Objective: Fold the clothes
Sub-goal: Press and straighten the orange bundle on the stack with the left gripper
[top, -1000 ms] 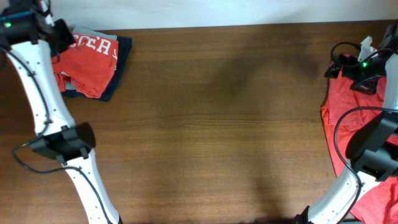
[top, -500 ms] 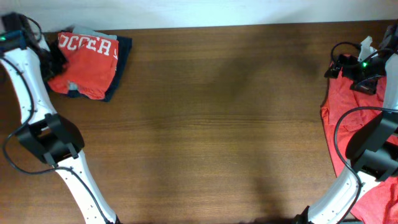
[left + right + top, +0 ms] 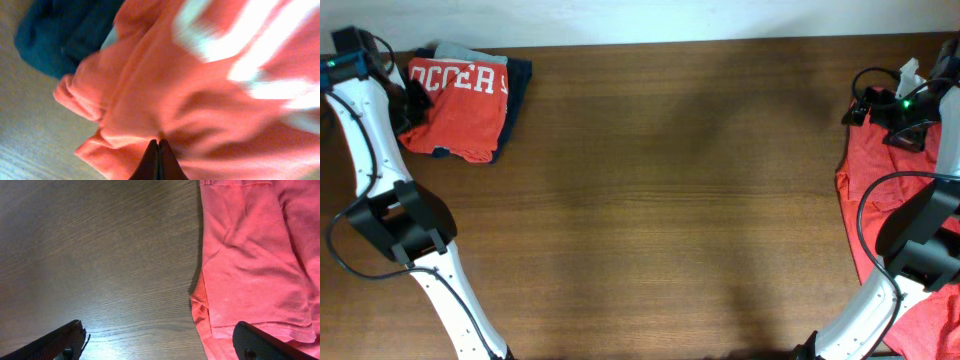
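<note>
I am logging: left claw sitting closed at folded shirt's edge; right claw gaping wide, empty, hovering beside loose shirt.

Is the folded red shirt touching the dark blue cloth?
Touching. Overhead view shows the folded orange-red cotton T-shirt lying right on top of the dark blue cloth.

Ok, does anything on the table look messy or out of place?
The folded orange-red shirt sits slightly crooked on its stack, its left edge bunched into lumps. Another red shirt lies unfolded and rumpled at the table's right edge.
</note>
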